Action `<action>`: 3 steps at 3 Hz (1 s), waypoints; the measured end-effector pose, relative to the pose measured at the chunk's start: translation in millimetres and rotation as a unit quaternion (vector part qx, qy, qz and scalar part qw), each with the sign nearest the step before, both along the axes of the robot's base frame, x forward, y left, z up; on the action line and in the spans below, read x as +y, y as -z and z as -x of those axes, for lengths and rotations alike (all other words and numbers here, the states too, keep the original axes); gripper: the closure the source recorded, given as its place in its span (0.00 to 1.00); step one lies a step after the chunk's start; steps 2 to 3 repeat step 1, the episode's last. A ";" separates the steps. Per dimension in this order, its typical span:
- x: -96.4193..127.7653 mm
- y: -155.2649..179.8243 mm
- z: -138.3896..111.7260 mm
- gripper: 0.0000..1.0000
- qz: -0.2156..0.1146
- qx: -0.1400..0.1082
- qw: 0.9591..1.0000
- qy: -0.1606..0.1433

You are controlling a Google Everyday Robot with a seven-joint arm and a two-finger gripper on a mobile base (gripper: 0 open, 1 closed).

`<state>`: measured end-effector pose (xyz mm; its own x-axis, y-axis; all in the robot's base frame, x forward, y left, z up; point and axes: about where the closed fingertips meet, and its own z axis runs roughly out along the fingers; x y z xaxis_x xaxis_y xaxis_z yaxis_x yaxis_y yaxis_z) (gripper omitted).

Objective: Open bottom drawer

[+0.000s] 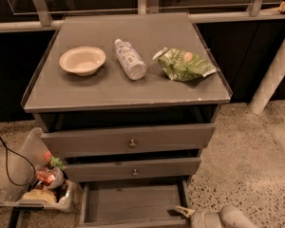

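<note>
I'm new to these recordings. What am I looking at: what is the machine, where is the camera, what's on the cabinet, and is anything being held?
There is one picture, looking down at the front of a grey three-drawer cabinet. Where the camera is mounted is not on record. The machine is a robot with a right arm. Only the arm's pale end shows, at the bottom right edge. Its gripper is at the front right corner of the bottom drawer, which stands pulled out and shows a grey inside. On the cabinet's top are a pale bowl on the left, a plastic bottle lying on its side in the middle, and a crumpled green bag on the right. A clear bin of odds and ends sits on the floor to the left. Whether the gripper grips the drawer cannot be told.
</note>
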<state>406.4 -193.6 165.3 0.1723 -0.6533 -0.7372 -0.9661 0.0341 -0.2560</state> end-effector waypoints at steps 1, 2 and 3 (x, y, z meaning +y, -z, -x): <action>0.0 0.0 0.0 0.00 0.000 0.000 1.000 0.000; 0.0 0.0 0.0 0.00 0.000 0.000 1.000 0.000; 0.0 0.0 0.0 0.00 0.000 0.000 1.000 0.000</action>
